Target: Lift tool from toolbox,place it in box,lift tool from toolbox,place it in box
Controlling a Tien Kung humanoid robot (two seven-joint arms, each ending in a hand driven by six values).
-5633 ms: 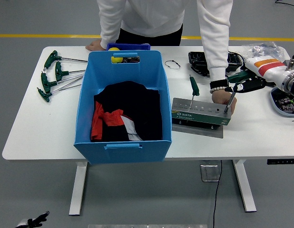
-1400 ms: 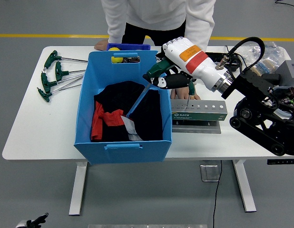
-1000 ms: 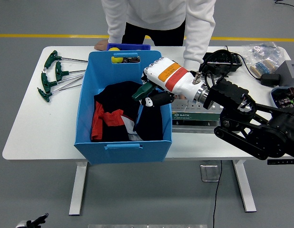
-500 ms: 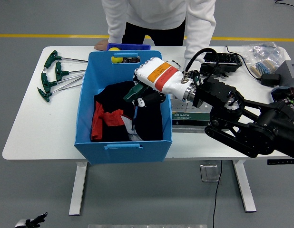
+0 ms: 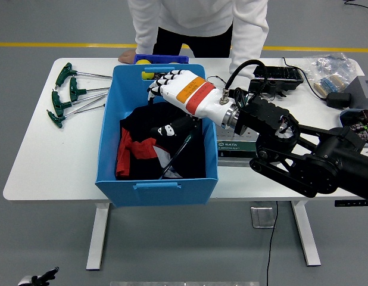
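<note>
Grey floor with a yellow line at the back, and a white table (image 5: 47, 155) in the middle of it all. On the table, the tool (image 5: 179, 154), a thin T-handle wrench with a green grip, is lying tilted inside the blue box (image 5: 109, 143), resting on the black and red cloth (image 5: 139, 143) that fills the bottom. Nothing is holding it as far as I can see, though the shaft is skinny and kinda hard to make out against the dark cloth.

Right above it the right hand (image 5: 172, 89) hovers over the box opening with its fingers spread, palm down, empty. Its black arm runs off to the right, crossing over the grey toolbox (image 5: 231, 145), which sits on the table just beside the box's right wall.

Further out, a bunch of green-handled wrenches (image 5: 68, 95) lie on the table to the left of the box. A person in a white top (image 5: 196, 18) stands at the far side, one hand (image 5: 127, 58) flat on the table behind the box. Cables and a plastic bag (image 5: 330, 68) clutter the far right corner.
</note>
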